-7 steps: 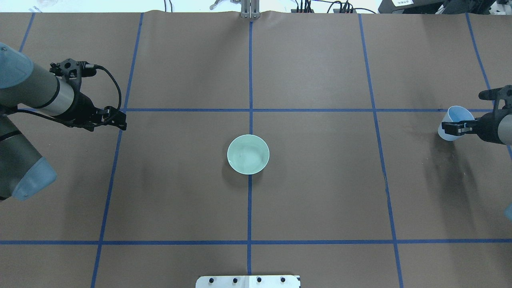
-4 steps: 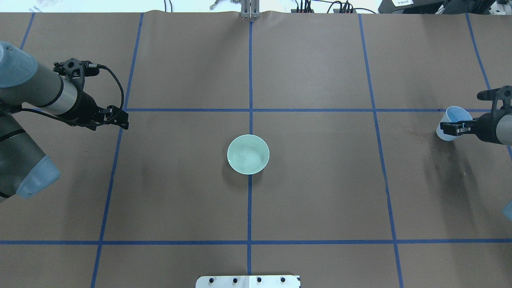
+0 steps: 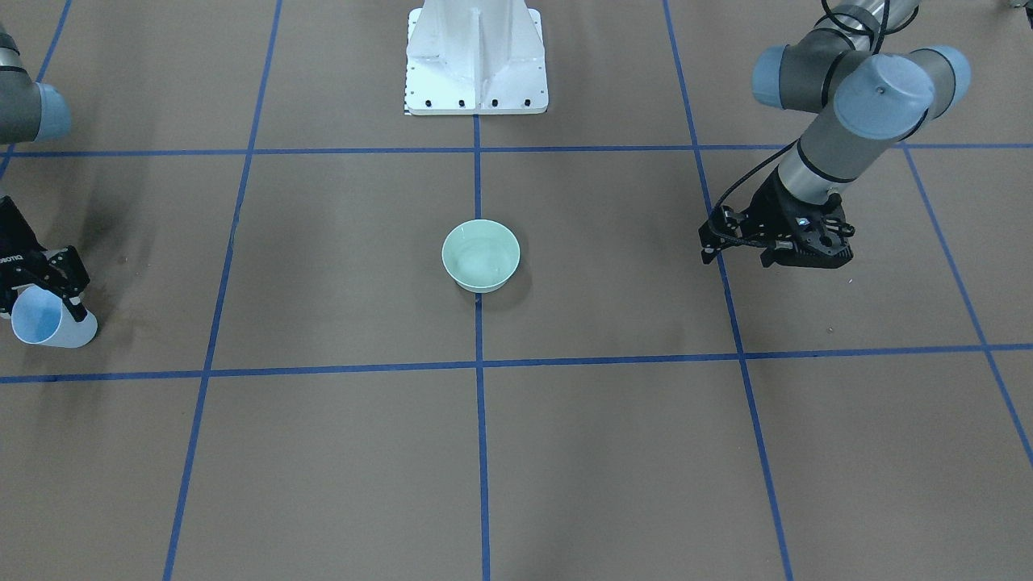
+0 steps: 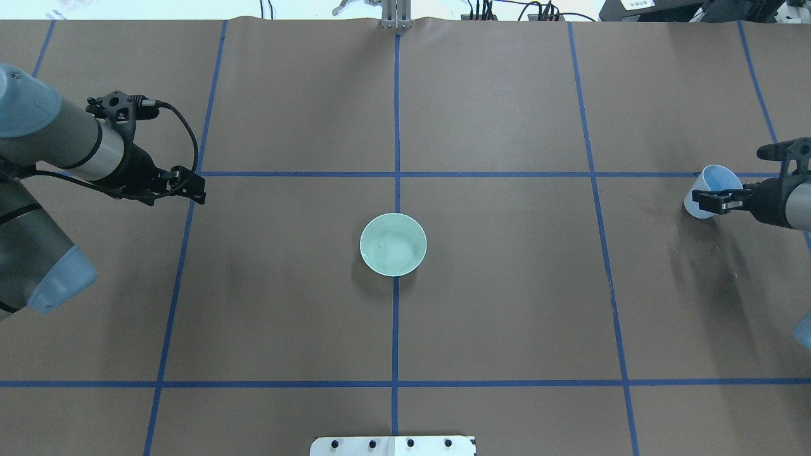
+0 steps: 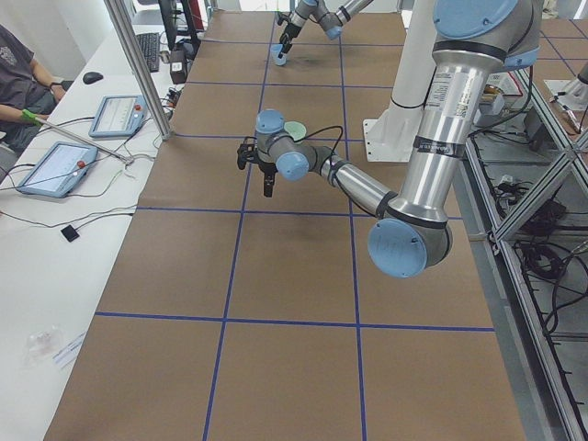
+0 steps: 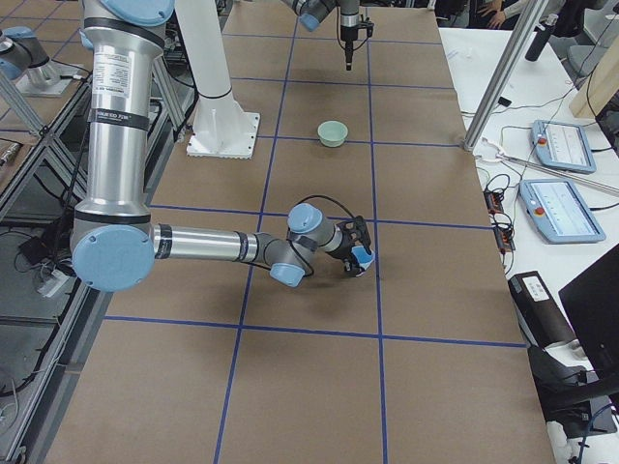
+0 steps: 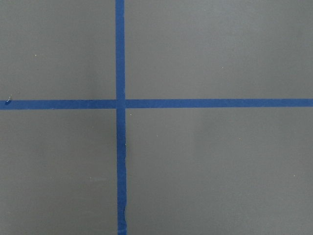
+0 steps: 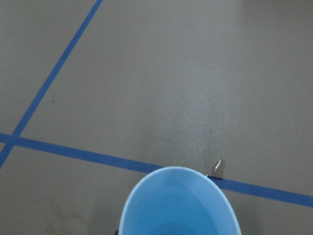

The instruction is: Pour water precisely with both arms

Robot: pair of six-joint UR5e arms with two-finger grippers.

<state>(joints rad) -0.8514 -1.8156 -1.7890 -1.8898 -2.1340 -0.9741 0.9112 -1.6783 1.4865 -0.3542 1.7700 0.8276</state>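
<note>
My right gripper (image 4: 709, 201) is shut on a light-blue cup (image 4: 708, 190) at the table's far right and holds it tilted just over the paper. The gripper (image 3: 50, 282) and the cup (image 3: 44, 321) also show in the front-facing view. The right wrist view looks into the cup (image 8: 178, 208); I see no clear water in it, only one whitish glint (image 8: 218, 164) on the paper by its rim. A pale-green bowl (image 4: 393, 244) stands at the table's centre, and faint whitish glints show in it (image 3: 481, 257). My left gripper (image 4: 192, 188) is open and empty, over the left tape crossing.
The brown paper carries blue tape grid lines (image 7: 120, 104). A dark damp stain (image 4: 656, 208) lies on the paper left of the cup. The white pedestal (image 3: 476, 60) stands at the robot's side. Operators' tablets (image 5: 55, 165) lie beyond the far edge.
My right gripper has held the cup in nearly the same place. My left arm has stayed in place. The bowl has not moved.
</note>
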